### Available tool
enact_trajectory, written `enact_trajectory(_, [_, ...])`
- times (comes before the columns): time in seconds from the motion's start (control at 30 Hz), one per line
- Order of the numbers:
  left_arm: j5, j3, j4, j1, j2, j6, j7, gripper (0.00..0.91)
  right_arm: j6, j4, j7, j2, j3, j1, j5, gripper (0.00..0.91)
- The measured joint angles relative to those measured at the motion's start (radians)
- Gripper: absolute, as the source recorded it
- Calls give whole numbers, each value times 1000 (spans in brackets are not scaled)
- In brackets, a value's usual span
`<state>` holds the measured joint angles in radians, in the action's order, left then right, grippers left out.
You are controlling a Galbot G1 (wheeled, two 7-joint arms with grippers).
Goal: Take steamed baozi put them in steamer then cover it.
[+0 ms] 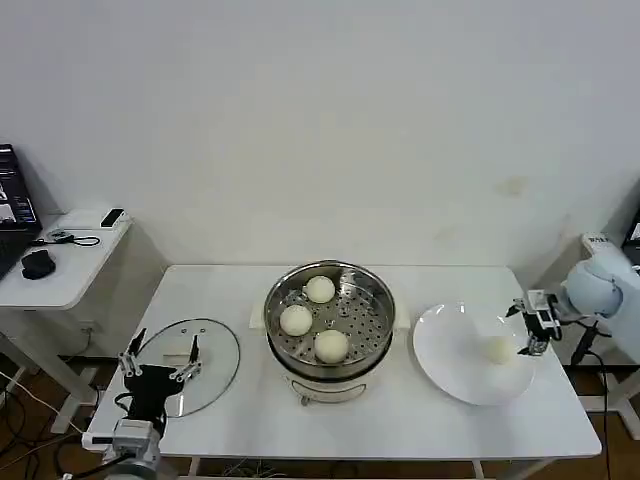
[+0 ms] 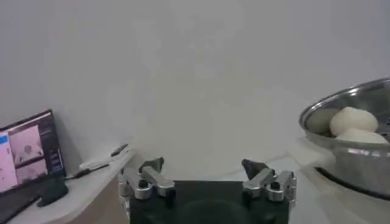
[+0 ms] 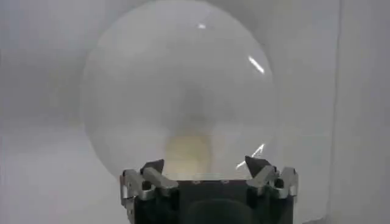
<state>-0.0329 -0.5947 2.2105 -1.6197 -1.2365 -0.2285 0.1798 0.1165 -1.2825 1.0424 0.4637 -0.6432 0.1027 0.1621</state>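
Observation:
The steamer (image 1: 330, 322) stands mid-table with three steamed baozi (image 1: 319, 289) on its perforated tray. A fourth baozi (image 1: 497, 350) lies on the white plate (image 1: 455, 345) to the right. My right gripper (image 1: 521, 329) hovers open at the plate's right rim, just beside that bun. In the right wrist view the baozi (image 3: 189, 152) sits on the plate (image 3: 177, 85) just ahead of the open gripper (image 3: 204, 165). My left gripper (image 1: 160, 355) hangs open over the glass lid (image 1: 215, 350) at the left. The left wrist view shows the open gripper (image 2: 203, 167) and the steamer (image 2: 359, 143) off to one side.
A small white side table (image 1: 60, 285) stands to the left of the work table with a mouse (image 1: 38, 263), a laptop and a remote on it. The white wall runs close behind the table.

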Motion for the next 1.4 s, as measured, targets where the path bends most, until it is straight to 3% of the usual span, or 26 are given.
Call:
enact_trajectory(0.53, [-5,-3,-3,-3,-10,0,1,907,-3,123,-3,101,69,82,59,907])
enact_trajectory(1.07, [-3,-5,-2,-5,-20,1,3,907,20,172,3,146,93,111,109,665])
enact_trajectory(1.4, [-2,-7,14,-13,-25,2,4,907,38,175,17,152,99,106,115,625])
